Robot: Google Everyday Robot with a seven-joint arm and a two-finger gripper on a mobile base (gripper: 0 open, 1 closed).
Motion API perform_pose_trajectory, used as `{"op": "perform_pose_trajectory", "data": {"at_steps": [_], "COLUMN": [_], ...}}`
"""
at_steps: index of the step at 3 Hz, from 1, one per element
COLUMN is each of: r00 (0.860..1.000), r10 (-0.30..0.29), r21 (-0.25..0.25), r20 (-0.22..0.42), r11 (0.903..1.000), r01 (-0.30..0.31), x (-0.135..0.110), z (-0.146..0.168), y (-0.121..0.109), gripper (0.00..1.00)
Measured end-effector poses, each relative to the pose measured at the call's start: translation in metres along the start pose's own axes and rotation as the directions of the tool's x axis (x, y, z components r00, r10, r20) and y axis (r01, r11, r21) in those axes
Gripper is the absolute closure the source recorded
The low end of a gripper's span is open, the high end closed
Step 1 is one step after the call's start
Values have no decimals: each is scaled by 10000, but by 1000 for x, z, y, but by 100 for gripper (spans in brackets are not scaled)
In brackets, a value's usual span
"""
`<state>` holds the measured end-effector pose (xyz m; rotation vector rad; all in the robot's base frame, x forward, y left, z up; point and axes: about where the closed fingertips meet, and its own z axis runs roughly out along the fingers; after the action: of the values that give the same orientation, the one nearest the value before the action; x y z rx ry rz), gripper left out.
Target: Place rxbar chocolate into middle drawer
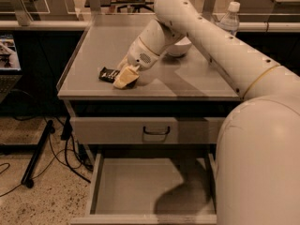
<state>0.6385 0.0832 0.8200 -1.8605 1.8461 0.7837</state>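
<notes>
Nearest: the arm's broad cream shell fills the lower right and throws a shadow over part of the drawer floor.

Middle drawer: pulled out, flat grey floor bare where visible, low side walls. Ready to receive. Cables trail on the floor to its left.

Above it: closed drawer front with a dark handle. Not the target.

Countertop: rxbar chocolate lies flat near the front-left part of the top, black glossy wrapper, pale print. Gripper is down at the bar's right end, touching or overlapping it. The gripper is shut; whether it is pinching the bar, I cannot tell; that end of the bar is hidden beneath it.

Handling, judged: light, thin, fairly stiff through the bar but with a slick foil wrapper and soft crimped ends. Likely to slide on the smooth top if nudged sideways, and to slip from a shallow pinch. Best taken across the narrow width, toward the middle of its length, not by a crimped end. Not fragile; a short drop into the drawer should do no harm.

Further back: white bowl behind the wrist, well apart from the bar. Water bottle at the far right edge.
</notes>
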Motion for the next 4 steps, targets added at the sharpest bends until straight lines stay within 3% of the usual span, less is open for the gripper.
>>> {"op": "perform_pose_trajectory", "data": {"at_steps": [3,4], "r00": [10000,9999], "r10": [-1,-157], "r21": [-2,-259], "r20": [0,-68], "r11": [10000,9995], "r01": [1,155], "x": [-7,-10], "z": [-7,-5], "y": [0,0], "gripper": [100,100]}}
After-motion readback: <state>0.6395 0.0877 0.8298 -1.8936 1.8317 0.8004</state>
